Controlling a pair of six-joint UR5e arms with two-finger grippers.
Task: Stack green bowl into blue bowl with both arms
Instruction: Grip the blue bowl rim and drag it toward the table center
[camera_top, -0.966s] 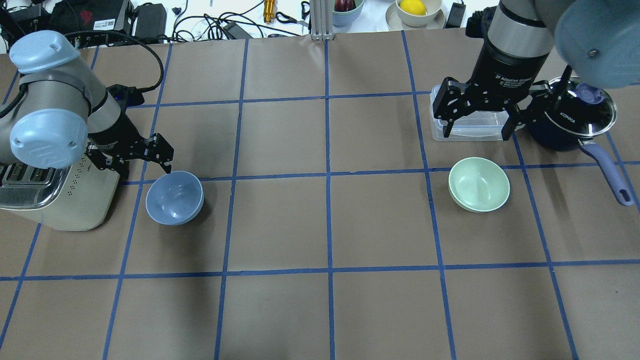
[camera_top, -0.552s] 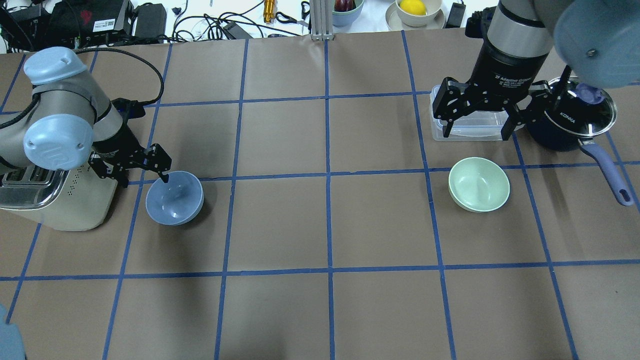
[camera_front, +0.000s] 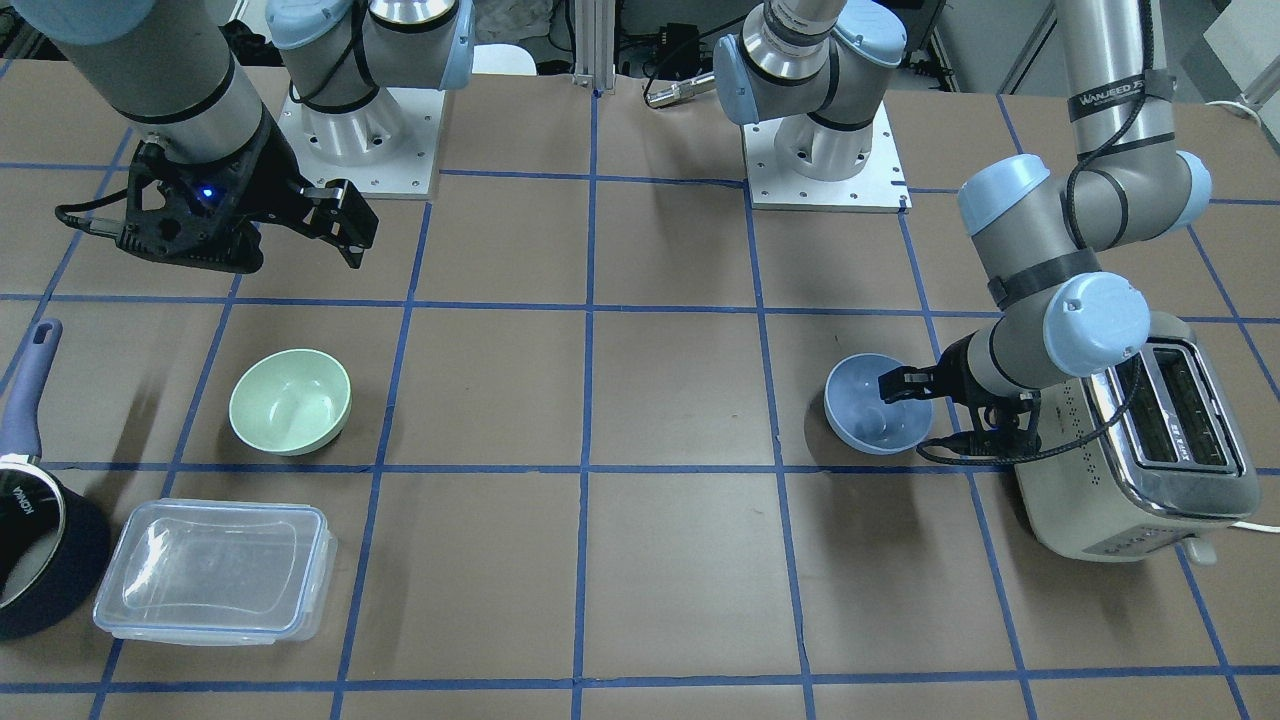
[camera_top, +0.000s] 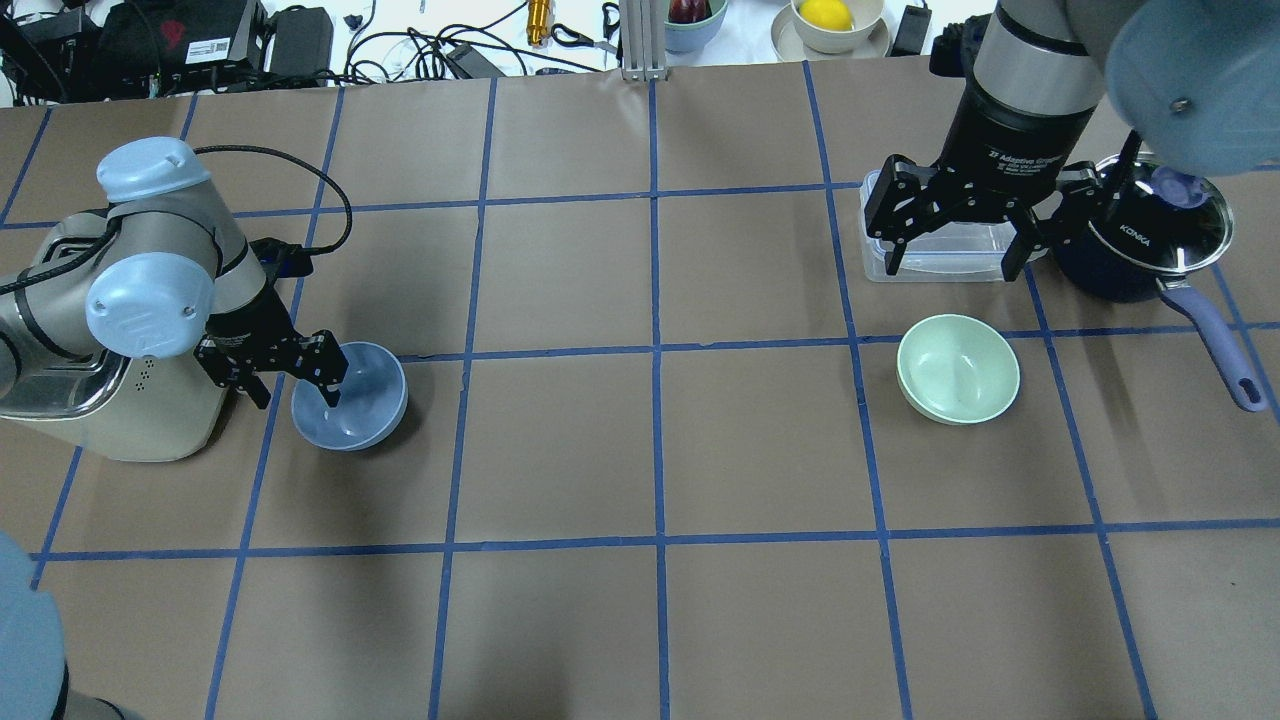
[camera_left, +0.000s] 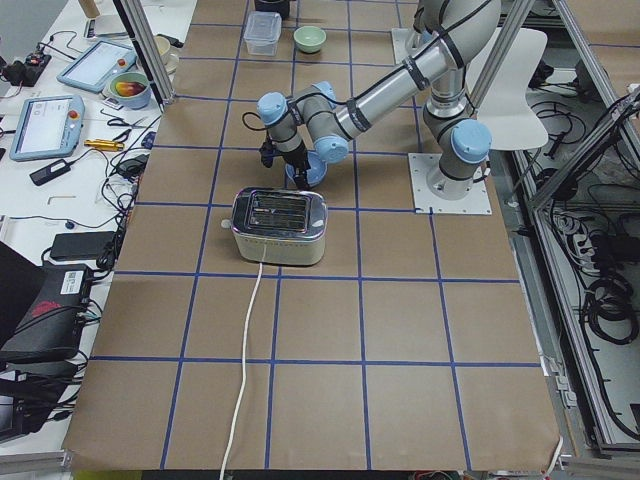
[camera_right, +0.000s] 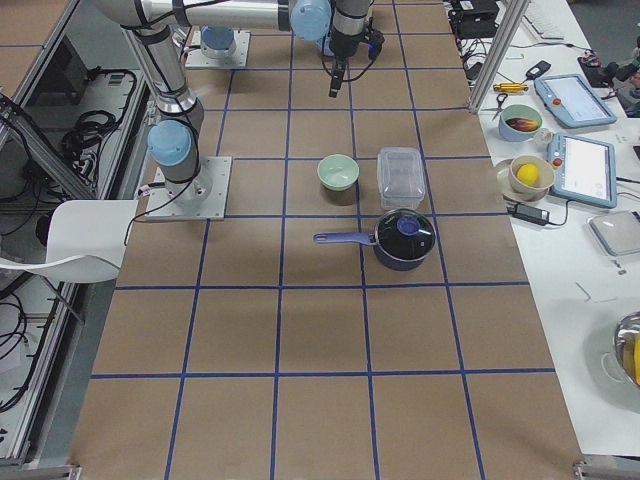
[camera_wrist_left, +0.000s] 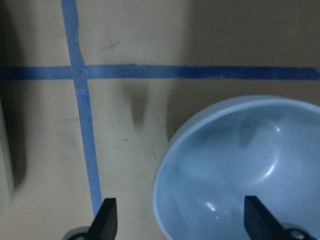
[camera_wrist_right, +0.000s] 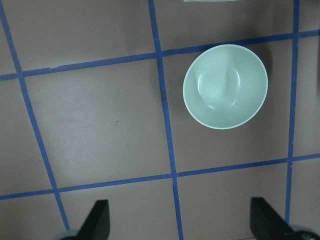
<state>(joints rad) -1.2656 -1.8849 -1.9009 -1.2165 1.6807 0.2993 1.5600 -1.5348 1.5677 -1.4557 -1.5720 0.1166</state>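
Note:
The blue bowl (camera_top: 365, 400) sits upright at the table's left, beside a toaster, and also shows in the front view (camera_front: 865, 415). My left gripper (camera_top: 292, 378) is open and low, straddling the bowl's left rim with one finger inside and one outside. The left wrist view shows the bowl (camera_wrist_left: 245, 165) between the fingertips of the left gripper (camera_wrist_left: 181, 222). The green bowl (camera_top: 958, 368) sits upright at the right and also shows in the front view (camera_front: 290, 400). My right gripper (camera_top: 954, 255) is open and empty, high above the table, behind the green bowl (camera_wrist_right: 225, 86).
A cream toaster (camera_top: 120, 410) stands right beside the left arm and the blue bowl. A clear lidded container (camera_front: 215, 585) and a navy saucepan (camera_top: 1140, 240) with a long handle sit behind the green bowl, under the right arm.
My left gripper has moved toward the blue bowl and lowered, so one finger now sits inside the bowl. The right arm and both bowls have not moved.

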